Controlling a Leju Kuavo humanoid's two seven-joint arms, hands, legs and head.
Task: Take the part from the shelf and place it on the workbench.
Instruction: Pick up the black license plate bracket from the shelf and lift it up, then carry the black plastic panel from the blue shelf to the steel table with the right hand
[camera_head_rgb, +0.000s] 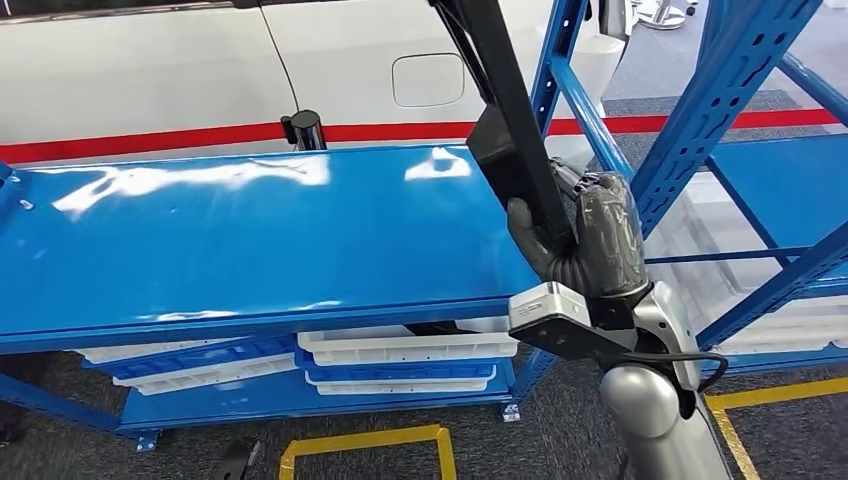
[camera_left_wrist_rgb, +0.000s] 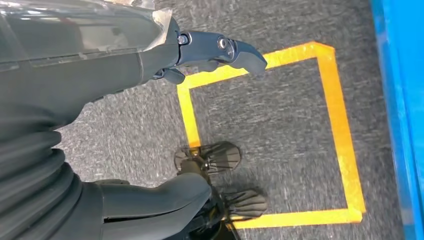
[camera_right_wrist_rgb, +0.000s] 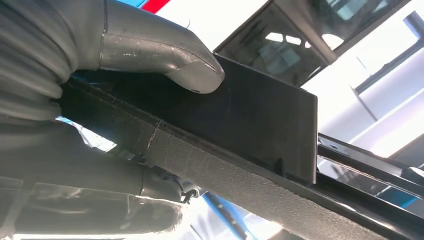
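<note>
A: Where is the part?

B: The long black trim part (camera_head_rgb: 510, 130) is in the right hand (camera_head_rgb: 585, 235), which grips it near its lower end. The part slants up and away, over the right end of the blue shelf surface (camera_head_rgb: 250, 240), and runs out of the head view at the top.

A: Is the grip firm?

B: The right wrist view shows the thick grey thumb (camera_right_wrist_rgb: 165, 55) pressed flat on the part's black panel (camera_right_wrist_rgb: 250, 125), with the fingers wrapped beneath the textured edge. The part does not touch the surface.

A: And the left hand?

B: The left hand (camera_left_wrist_rgb: 200, 55) hangs over the grey carpet floor (camera_left_wrist_rgb: 280, 130), holding nothing, its dark fingers loosely apart. Below it lies a square of yellow tape (camera_left_wrist_rgb: 345, 140).

A: What else is around?

B: White trays (camera_head_rgb: 400, 350) sit on the lower level under the surface, a blue shelf rack (camera_head_rgb: 740, 150) stands to the right, and a white car body (camera_head_rgb: 200, 60) with a red stripe is behind.
</note>
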